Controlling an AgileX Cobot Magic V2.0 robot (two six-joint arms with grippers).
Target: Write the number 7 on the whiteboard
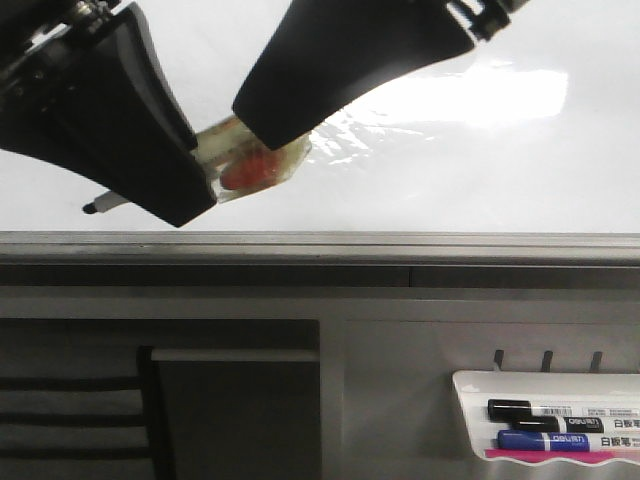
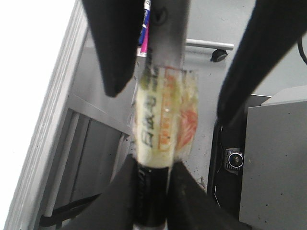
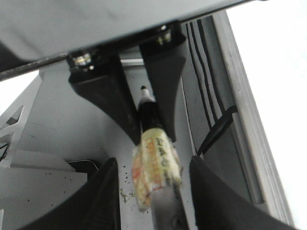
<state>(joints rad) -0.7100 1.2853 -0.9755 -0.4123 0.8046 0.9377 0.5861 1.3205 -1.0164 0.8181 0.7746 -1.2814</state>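
The whiteboard (image 1: pixel 480 170) fills the upper part of the front view, glossy white with a glare patch. No number 7 shows on it. My left gripper (image 1: pixel 195 205) is shut on a marker (image 1: pixel 255 165) wrapped in a yellowish label and clear tape, with its dark tip (image 1: pixel 92 208) poking out to the left over the board. In the left wrist view the fingers (image 2: pixel 122 191) clamp the marker's black barrel (image 2: pixel 152 191). My right gripper (image 1: pixel 270 125) is open. Its two fingers stand apart on either side of the marker's grey rear end (image 3: pixel 165 206) without touching it.
A grey metal rail (image 1: pixel 320 245) runs along the board's near edge. Below it, at the lower right, a white marker tray (image 1: pixel 470 380) holds two black markers (image 1: pixel 545 410) and a blue one (image 1: pixel 550 440). A dark cabinet (image 1: pixel 230 420) sits below left.
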